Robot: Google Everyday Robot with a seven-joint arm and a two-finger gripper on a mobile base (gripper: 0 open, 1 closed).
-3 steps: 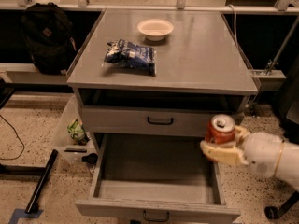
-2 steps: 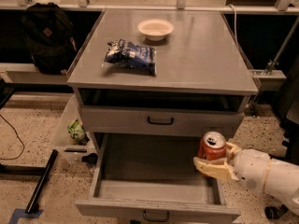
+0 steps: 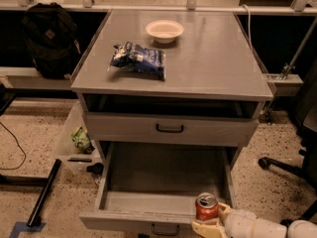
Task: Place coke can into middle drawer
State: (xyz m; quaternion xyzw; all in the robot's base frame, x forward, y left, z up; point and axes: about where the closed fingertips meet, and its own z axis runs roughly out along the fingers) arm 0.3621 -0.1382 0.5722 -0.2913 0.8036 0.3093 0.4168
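The coke can (image 3: 206, 207), red with a silver top, stands upright in my gripper (image 3: 211, 221) at the bottom right of the camera view. The pale fingers (image 3: 205, 228) are shut around its lower part. The can is at the front right corner of the middle drawer (image 3: 163, 175), over the front wall. That drawer is pulled fully out; its bare grey floor shows, and its black handle (image 3: 166, 229) is at the bottom edge. My white arm (image 3: 267, 228) comes in from the lower right.
A shallower drawer front with a black handle (image 3: 169, 128) sits above the open drawer. On the cabinet top lie a blue-and-white snack bag (image 3: 138, 59) and a white bowl (image 3: 164, 30). A backpack (image 3: 47, 38) is at the left, a chair base (image 3: 282, 165) at the right.
My gripper has carried the can down and to the left, from beside the cabinet's right side to the front right corner of the open drawer.
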